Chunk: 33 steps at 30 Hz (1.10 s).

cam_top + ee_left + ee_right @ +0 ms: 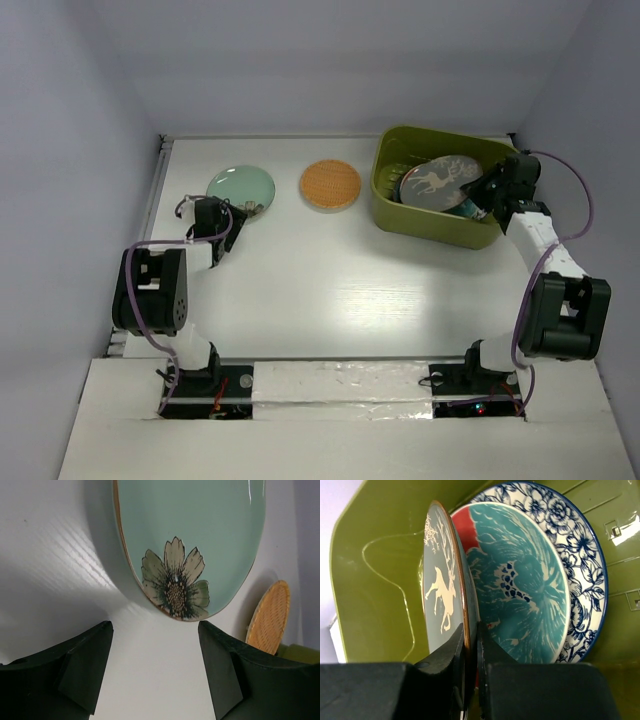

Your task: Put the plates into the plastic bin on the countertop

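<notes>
The 2 fingers of the right gripper [471,630] are clenched on the near rim of the silver-grey deer plate [440,590]. That plate is tilted beside the red-and-teal plate [520,590], which rests on the blue-rimmed white plate [580,570] inside the olive-green plastic bin [375,555] at 1 o'clock on the white countertop [300,290]. The fingers of the left gripper [155,627] stand spread and empty, just short of the mint green flower plate [200,525] at their 12 o'clock, with the orange woven-look plate [270,615] at 2 o'clock.

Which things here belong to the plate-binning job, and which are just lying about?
Job: mint flower plate, orange woven plate, deer plate, red-and-teal plate, blue-rimmed plate, olive-green bin.
Just there: purple cables, silver tape.
</notes>
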### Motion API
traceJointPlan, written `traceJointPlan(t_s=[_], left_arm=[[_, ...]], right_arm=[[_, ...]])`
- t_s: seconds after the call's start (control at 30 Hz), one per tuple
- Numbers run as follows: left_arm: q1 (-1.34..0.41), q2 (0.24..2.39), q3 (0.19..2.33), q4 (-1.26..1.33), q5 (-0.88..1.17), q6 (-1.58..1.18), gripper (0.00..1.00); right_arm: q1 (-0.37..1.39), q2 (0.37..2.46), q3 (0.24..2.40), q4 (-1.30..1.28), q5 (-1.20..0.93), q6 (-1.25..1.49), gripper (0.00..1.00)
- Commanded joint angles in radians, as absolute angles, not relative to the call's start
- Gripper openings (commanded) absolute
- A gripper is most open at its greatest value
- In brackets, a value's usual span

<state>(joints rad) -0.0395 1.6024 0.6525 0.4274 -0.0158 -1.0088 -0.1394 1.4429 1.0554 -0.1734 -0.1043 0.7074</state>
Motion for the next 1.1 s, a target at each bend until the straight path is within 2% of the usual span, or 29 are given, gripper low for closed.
traceJointPlan(t_s=[0.0,0.03,0.1,0.13,0.17,0.2,0.33,0.43,0.53,0.6,0.77,0.8,0.83,0.87,0.9,1.03,1.07], left_arm=[[-0.032,1.643,0.71,0.43,-0.055,-1.016,0.68],[-0.032,1.655,0.719,0.426,-0.058,-1.017,0.67],[-0.032,1.686,0.755,0.401,-0.069,-1.022,0.62],[-0.032,1.69,0.762,0.399,-0.068,-1.023,0.61],[-0.023,1.695,0.771,0.397,-0.069,-1.025,0.6],[-0.023,1.701,0.773,0.393,-0.075,-1.032,0.59],[-0.023,1.718,0.785,0.374,-0.101,-1.045,0.54],[-0.023,1.736,0.79,0.367,-0.126,-1.055,0.48],[-0.023,1.743,0.798,0.359,-0.144,-1.069,0.41],[-0.023,1.744,0.798,0.357,-0.149,-1.078,0.32],[-0.023,1.74,0.779,0.397,-0.161,-1.066,0.26],[-0.023,1.741,0.776,0.406,-0.161,-1.059,0.2],[-0.023,1.743,0.776,0.414,-0.158,-1.042,0.08],[-0.014,1.743,0.776,0.414,-0.153,-1.042,0.02],[-0.014,1.746,0.77,0.426,-0.149,-1.026,0.0],[0.005,1.723,0.704,0.517,-0.124,-1.037,0.0],[0.005,1.709,0.681,0.549,-0.106,-1.049,0.0]], right_arm=[[-0.138,1.43,1.074,-0.084,-0.055,0.692,0.07],[-0.138,1.428,1.071,-0.087,-0.026,0.692,0.09],[-0.138,1.425,1.062,-0.101,-0.003,0.692,0.25],[-0.138,1.422,1.055,-0.106,0.039,0.69,0.41],[-0.138,1.417,1.052,-0.11,0.051,0.684,0.49],[-0.138,1.413,1.051,-0.115,0.06,0.68,0.63],[-0.138,1.375,1.058,-0.153,0.104,0.666,0.89],[-0.138,1.309,1.065,-0.187,0.13,0.654,1.0],[-0.138,1.25,1.063,-0.201,0.12,0.644,1.0],[-0.138,1.186,1.06,-0.212,0.106,0.641,1.0],[-0.138,1.069,1.04,-0.216,0.011,0.653,1.0],[-0.138,1.033,1.031,-0.212,0.005,0.657,1.0],[-0.138,1.014,1.011,-0.2,-0.05,0.666,0.99],[-0.138,0.993,0.997,-0.199,-0.069,0.67,0.97],[-0.138,0.971,0.982,-0.177,-0.092,0.673,0.94],[-0.066,0.853,0.879,-0.101,-0.201,0.693,0.76],[-0.028,0.801,0.82,-0.088,-0.192,0.695,0.76]])
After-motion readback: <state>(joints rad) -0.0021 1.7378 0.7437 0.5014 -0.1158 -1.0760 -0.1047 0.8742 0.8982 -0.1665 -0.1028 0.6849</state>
